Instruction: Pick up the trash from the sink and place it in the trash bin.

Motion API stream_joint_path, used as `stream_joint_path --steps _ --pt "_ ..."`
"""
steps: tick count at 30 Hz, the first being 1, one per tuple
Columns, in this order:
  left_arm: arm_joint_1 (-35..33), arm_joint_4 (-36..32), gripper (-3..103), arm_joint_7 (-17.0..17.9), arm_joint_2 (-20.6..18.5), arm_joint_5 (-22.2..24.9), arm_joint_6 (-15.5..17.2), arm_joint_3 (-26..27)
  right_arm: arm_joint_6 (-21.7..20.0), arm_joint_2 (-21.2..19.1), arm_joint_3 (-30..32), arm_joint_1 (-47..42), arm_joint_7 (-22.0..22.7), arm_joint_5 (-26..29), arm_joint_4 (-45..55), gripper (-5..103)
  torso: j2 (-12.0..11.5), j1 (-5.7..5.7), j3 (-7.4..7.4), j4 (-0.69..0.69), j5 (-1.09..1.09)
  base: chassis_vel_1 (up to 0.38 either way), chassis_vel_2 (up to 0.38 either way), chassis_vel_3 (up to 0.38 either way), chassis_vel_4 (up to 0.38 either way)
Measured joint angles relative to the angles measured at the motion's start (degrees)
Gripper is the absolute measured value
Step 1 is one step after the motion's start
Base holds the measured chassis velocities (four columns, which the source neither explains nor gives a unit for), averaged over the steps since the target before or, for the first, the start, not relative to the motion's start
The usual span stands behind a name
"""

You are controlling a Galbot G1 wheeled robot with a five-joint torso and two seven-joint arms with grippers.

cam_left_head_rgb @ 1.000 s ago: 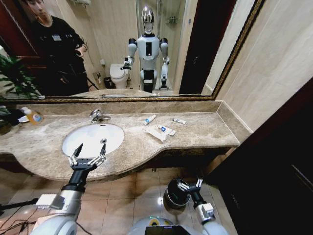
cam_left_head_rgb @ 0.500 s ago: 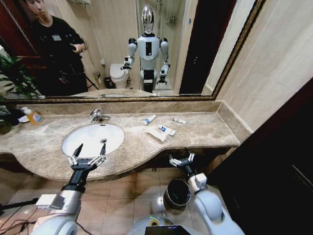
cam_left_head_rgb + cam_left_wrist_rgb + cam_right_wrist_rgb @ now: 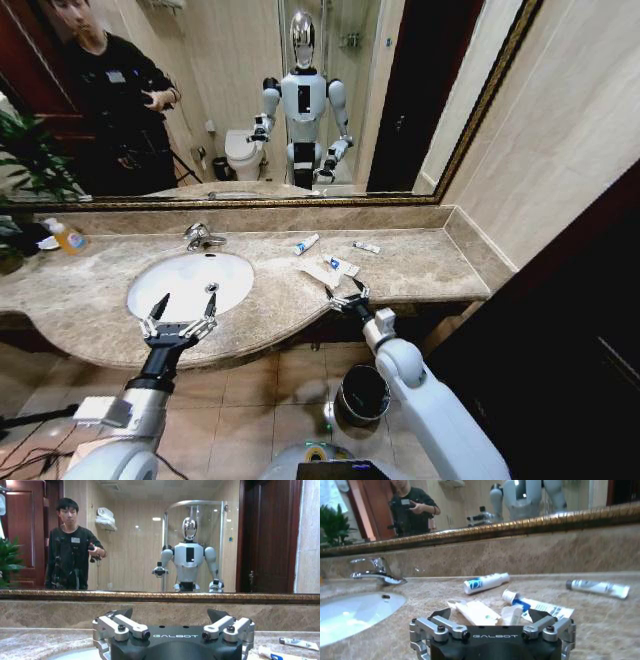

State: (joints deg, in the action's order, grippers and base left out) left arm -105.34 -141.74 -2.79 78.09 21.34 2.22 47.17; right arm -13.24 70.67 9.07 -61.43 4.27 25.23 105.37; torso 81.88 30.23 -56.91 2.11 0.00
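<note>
Right gripper [image 3: 347,297], fingers spread and holding nothing, is hovering at the counter edge just short of the white paper packet [image 3: 476,612] and blue-marked tubes [image 3: 486,582]. Best lined up squarely over one piece. Left gripper [image 3: 180,318] is waiting, splayed, by the sink [image 3: 150,285].

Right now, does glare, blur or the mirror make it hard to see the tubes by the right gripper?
Head view: wide-angle bending at the edges, tubes small but distinct, right gripper open at the counter edge. Right wrist view: tubes clear, soft sheen on the marble counter, sink bright. Left wrist view: left gripper open; mirror reflections clutter the background.
</note>
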Motion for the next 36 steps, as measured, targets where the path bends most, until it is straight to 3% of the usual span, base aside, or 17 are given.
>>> stream_joint_path --steps 3,11,14,18,20,27,29,36 --pt "0.0 0.0 100 0.0 0.0 0.0 0.0 0.0 -1.2 0.7 -1.4 2.2 2.0 3.8 -1.7 100 0.0 0.00 0.00 0.00 0.00 0.000 0.000 0.000 0.000" --pt "0.0 0.0 100 0.0 0.0 0.0 0.0 0.0 -1.6 2.0 -2.5 4.9 4.2 5.4 -5.0 102 0.0 0.00 0.00 0.00 0.00 0.000 0.000 0.000 0.000" --pt "0.0 0.0 100 0.0 0.0 0.0 0.0 0.0 -1.7 2.1 -2.6 5.5 4.6 5.4 -5.7 96 0.0 0.00 0.01 0.00 0.00 0.000 0.000 0.000 0.000" --pt "0.0 0.0 100 0.0 0.0 0.0 0.0 0.0 -1.7 1.6 -2.5 5.8 4.6 5.6 -5.9 74 0.0 0.00 0.01 0.00 0.00 0.000 0.000 0.000 0.000" --pt "0.0 0.0 100 0.0 0.0 0.0 0.0 0.0 -1.6 1.5 -2.5 5.8 4.6 5.6 -5.9 74 0.0 0.00 0.01 0.00 -0.01 0.000 0.000 0.000 0.000" --pt "0.0 0.0 100 0.0 0.0 0.0 0.0 0.0 -1.4 0.5 -2.4 5.6 4.6 5.4 -6.1 42 0.0 -0.01 0.01 0.00 0.00 0.000 0.000 0.000 0.000" --pt "0.0 0.0 100 0.0 0.0 0.0 0.0 0.0 -1.4 0.4 -2.4 5.6 4.6 5.4 -6.1 42 0.0 -0.01 0.01 0.00 0.00 0.000 0.000 0.000 0.000" --pt "0.0 0.0 100 0.0 0.0 0.0 0.0 0.0 -1.1 -0.8 -2.4 4.3 4.7 5.2 -4.7 10 0.0 -0.01 0.01 0.00 0.00 0.000 0.000 0.000 0.000"
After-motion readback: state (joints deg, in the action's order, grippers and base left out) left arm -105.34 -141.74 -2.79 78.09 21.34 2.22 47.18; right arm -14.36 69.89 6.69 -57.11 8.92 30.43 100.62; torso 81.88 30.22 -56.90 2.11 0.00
